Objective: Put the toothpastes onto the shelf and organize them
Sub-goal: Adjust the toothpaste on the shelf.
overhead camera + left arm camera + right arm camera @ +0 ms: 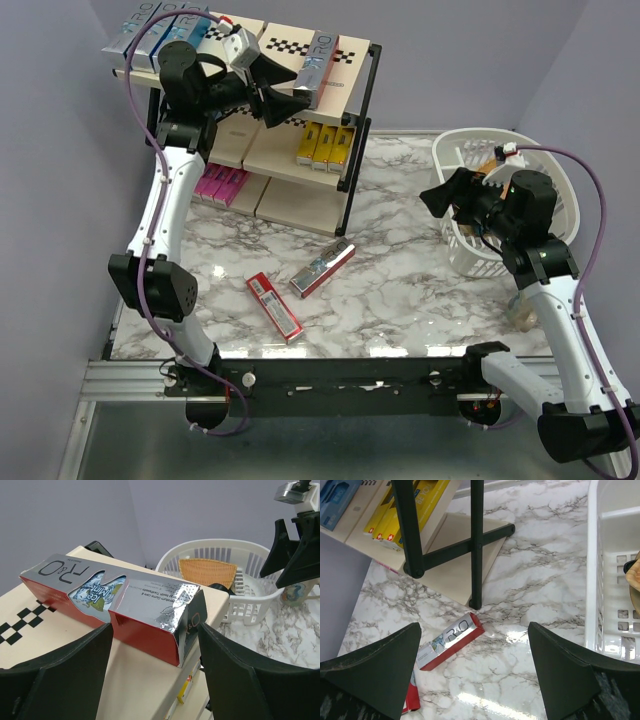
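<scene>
A robotics lab test cell, not a shop or home: the left arm (165, 215) and right arm (572, 320) stand bolted to an aluminium rail (130, 378) along the bottom of the frame, trailing purple cables (128, 110). Bare grey-lavender walls (480, 60) box in a marble-patterned counter (400, 295). At upper left, a small shelf (362, 120) bears black-and-white checkered strips (290, 45).

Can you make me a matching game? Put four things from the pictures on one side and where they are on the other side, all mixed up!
1. yellow toothpastes
2. pink toothpastes
3. red toothpaste
4. white basket

A. lowest board of the shelf
B. lying flat on the table
C. middle board of the shelf
D. standing at the table's right edge

Pairs: 1-C, 2-A, 3-B, 4-D
</scene>
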You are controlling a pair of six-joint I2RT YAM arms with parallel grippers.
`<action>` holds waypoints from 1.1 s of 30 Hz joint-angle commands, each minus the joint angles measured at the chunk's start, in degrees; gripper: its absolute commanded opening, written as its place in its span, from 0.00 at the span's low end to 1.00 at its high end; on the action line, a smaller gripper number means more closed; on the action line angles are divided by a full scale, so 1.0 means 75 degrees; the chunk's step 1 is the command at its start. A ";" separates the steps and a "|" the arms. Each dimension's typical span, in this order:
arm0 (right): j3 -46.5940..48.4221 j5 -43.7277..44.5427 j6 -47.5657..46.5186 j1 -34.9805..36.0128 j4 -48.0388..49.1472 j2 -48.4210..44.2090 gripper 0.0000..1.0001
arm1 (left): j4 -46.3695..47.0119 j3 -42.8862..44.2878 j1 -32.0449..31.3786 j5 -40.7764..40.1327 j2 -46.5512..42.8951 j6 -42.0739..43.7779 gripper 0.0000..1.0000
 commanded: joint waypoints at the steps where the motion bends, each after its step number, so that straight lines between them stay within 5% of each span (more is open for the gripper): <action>1: 0.0185 -0.0187 -0.0050 -0.0036 0.0089 0.0054 0.96 | 0.0774 0.0189 0.0081 0.0491 0.0194 -0.0673 0.80; 8: 0.0267 -0.0258 -0.0038 -0.0024 0.0077 0.0124 0.96 | 0.1910 -0.0044 0.0116 0.0879 0.0277 -0.1727 0.78; 19: 0.0255 -0.0211 -0.0073 -0.0036 0.0077 0.0124 0.96 | 0.3470 -0.0830 0.0467 0.0283 -0.0660 -0.3005 0.90; 23: 0.0220 -0.0153 -0.0120 -0.0025 0.0054 0.0077 0.96 | 0.3155 -0.1181 0.0515 -0.1052 -0.1071 -0.2972 0.90; 33: 0.0209 -0.0105 -0.0155 -0.0025 0.0054 0.0042 0.96 | 0.0005 -0.1148 -0.0059 -0.6173 -0.1892 -0.1787 0.92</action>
